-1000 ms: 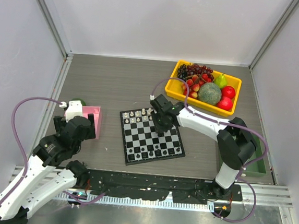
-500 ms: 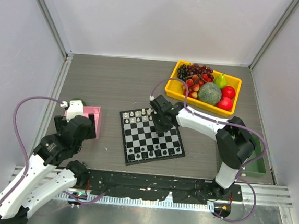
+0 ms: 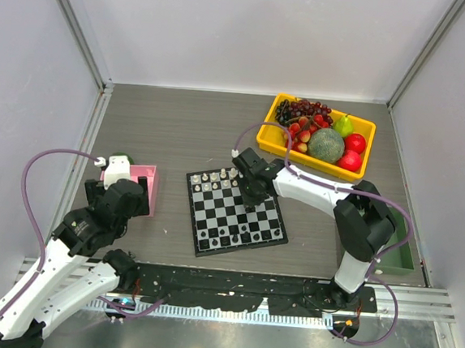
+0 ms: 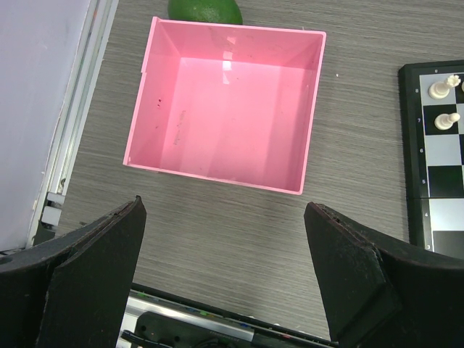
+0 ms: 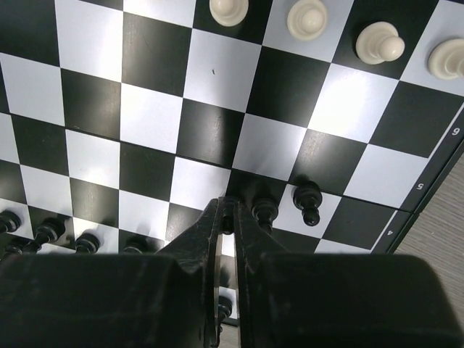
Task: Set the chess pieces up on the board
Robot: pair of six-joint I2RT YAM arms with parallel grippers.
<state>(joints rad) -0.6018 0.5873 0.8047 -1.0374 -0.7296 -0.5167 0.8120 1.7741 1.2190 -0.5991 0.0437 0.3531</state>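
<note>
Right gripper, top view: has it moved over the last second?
No, not visibly. The right gripper has stayed over the same spot on the board, which itself has not shifted.

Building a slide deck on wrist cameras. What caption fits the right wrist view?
Shut right end effector above the chessboard, beside two black pawns; white pieces in a row beyond.

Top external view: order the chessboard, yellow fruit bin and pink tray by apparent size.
1. chessboard and yellow fruit bin: too alike in footprint to rank.
2. pink tray: clearly smallest, though partly hidden.
</note>
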